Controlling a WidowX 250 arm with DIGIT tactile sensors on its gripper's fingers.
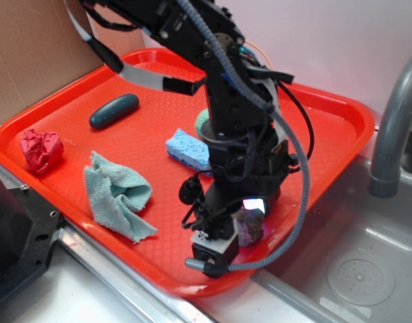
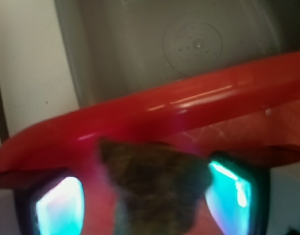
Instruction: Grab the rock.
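Observation:
The rock [image 1: 250, 229], a lumpy brown-grey stone, sits on the red tray [image 1: 159, 128] close to its front right rim. My gripper [image 1: 246, 225] points down over it. In the wrist view the rock [image 2: 155, 188] fills the space between the two glowing fingertips of the gripper [image 2: 147, 200]. The right pad [image 2: 231, 193] is at the rock's edge. A strip of red tray shows between the rock and the left pad [image 2: 59, 208]. The jaws stand open around the rock, and the tray rim [image 2: 164, 107] runs just beyond it.
On the tray lie a dark teal oblong [image 1: 114, 111], a crumpled red paper wad [image 1: 41, 149], a teal cloth [image 1: 118, 195] and a blue sponge [image 1: 188, 148]. A steel sink [image 1: 367, 269] with a drain [image 2: 196, 44] lies past the rim, with a grey faucet [image 1: 394, 128] on the right.

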